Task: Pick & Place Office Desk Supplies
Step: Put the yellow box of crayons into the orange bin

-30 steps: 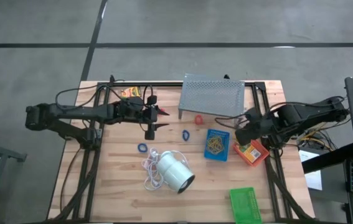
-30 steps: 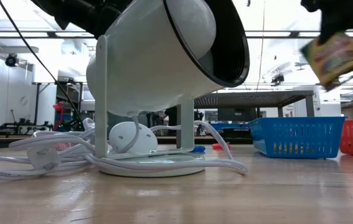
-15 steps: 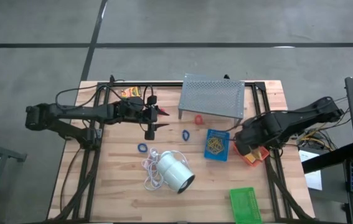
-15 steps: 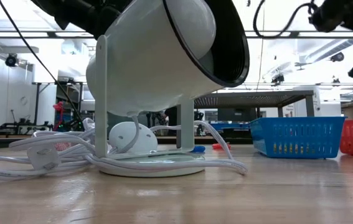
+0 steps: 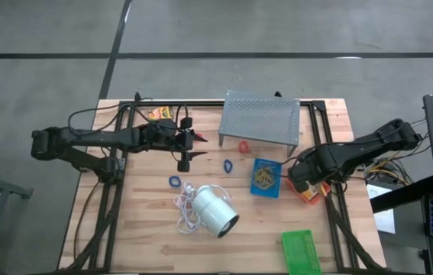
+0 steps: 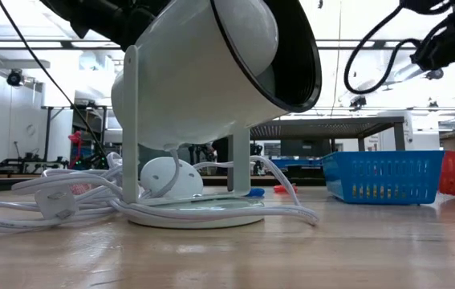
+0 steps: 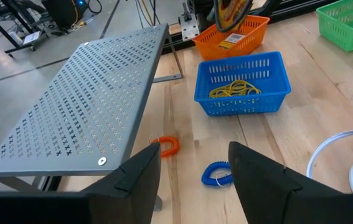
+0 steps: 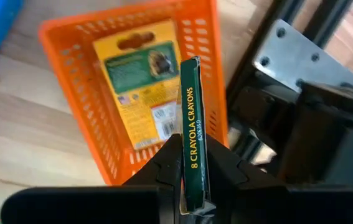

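Note:
My right gripper (image 8: 192,173) is shut on a small yellow-and-green printed crayon box (image 8: 192,118). It hovers over the orange-red tray (image 8: 64,37) near the table's right edge, where another such box (image 8: 140,81) lies flat. In the high view that gripper (image 5: 302,177) hides its box. My left gripper (image 7: 195,180) stands open with nothing between its fingers, raised at the far left (image 5: 188,147). Below it lie a red loop (image 7: 167,145) and a blue loop (image 7: 216,176). The blue tray (image 5: 266,177) holds tan rubber bands. A green tray (image 5: 302,250) sits at the near right. My right gripper pinches the crayon box by its two broad faces (image 8: 192,155) between the two fingers (image 8: 167,167), at one end of the box. The fingers point steeply down from above. The box stands edge-on, its narrow printed side toward the wrist camera, lifted above the orange-red tray.
A grey perforated stand (image 5: 260,118) stands at the far middle. A white lamp (image 5: 214,211) with coiled white cord lies at the near middle. A second blue loop (image 5: 174,181) lies beside it. Another printed box (image 5: 159,114) sits at the far left. Dark frame rails run along both table sides.
My right gripper has sunk toward the orange-red tray and tipped from slanting to pointing nearly straight down, carrying the crayon box. In the low view the box has dropped and passed out of the picture at the right.

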Controlling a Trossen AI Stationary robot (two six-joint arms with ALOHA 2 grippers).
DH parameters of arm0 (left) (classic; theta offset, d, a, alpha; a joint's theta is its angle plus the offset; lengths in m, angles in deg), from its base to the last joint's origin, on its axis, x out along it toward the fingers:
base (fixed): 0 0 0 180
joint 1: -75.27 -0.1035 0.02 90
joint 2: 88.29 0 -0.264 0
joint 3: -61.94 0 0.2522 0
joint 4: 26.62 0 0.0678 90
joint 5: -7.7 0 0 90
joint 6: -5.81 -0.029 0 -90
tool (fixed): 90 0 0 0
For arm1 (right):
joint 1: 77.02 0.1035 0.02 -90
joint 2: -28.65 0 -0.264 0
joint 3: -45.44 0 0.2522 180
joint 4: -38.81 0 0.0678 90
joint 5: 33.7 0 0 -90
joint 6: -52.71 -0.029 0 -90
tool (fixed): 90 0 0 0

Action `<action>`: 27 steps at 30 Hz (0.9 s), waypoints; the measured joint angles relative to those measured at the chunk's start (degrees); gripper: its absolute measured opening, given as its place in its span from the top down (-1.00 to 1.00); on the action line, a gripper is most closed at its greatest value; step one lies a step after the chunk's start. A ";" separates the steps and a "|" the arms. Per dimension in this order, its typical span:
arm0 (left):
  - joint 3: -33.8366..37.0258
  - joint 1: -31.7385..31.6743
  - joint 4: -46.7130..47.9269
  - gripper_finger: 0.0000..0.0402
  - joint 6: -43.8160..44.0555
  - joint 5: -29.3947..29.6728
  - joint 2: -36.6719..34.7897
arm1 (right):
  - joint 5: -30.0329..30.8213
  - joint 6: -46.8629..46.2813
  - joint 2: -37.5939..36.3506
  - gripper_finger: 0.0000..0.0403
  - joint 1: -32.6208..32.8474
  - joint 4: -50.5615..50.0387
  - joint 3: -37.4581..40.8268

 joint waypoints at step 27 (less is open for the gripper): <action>0.00 0.04 -0.02 0.07 -0.04 -0.01 0.00 | 3.05 -2.13 0.00 0.37 -0.02 7.93 4.70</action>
